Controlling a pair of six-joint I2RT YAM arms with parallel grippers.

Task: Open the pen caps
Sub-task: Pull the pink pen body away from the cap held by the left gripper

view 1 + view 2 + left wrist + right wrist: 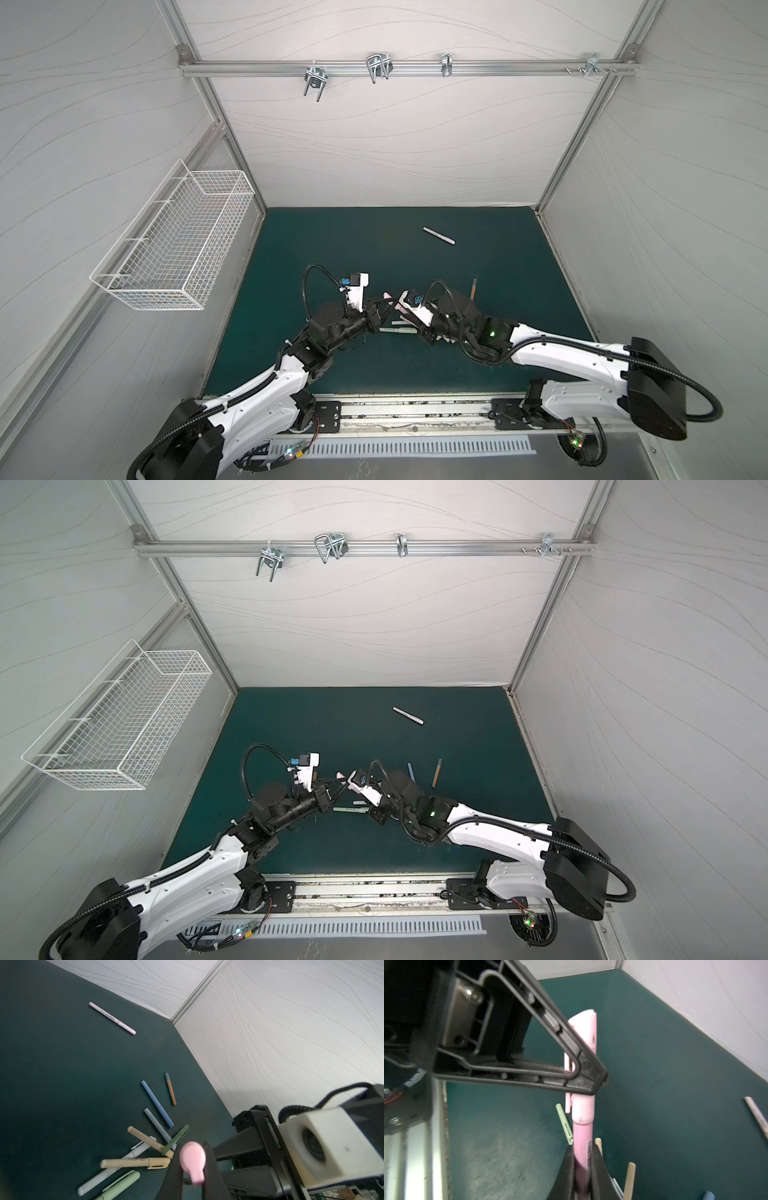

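**Top views:** pink pen point(387, 296) is up off the worktop point(332, 249), centre-front, over/near the pen pile point(395, 330). Grip is too small to read here. One pale pen point(439, 235) lies alone, well back. Wire basket point(174, 237) hangs on the left wall, well apart from all pens. Can't make out anything in it.

**Left wrist view:** left fingers point(173, 1180) are clenched on the pink cap point(192, 1157), seen end-on w/ rounded end twd the camera. On the worktop beyond are the pile, a blue pen point(157, 1104) and a brown pen point(171, 1088). The brown one shows a bare tip, so prob. already uncapped. Its cap isn't in view.

**Right wrist view:** right fingers point(563, 1176) are clenched on the pink pen's barrel, low down. Left fingers cross the cap higher up, by the clip point(568, 1084). Seam btwn cap and barrel looks closed, so the cap is prob. not yet off.

**Why held so (my read):** one side anchors the barrel and the other takes the cap. A straight pull along the pen's axis should then part them. Holding it in the air keeps it clear of the pile.
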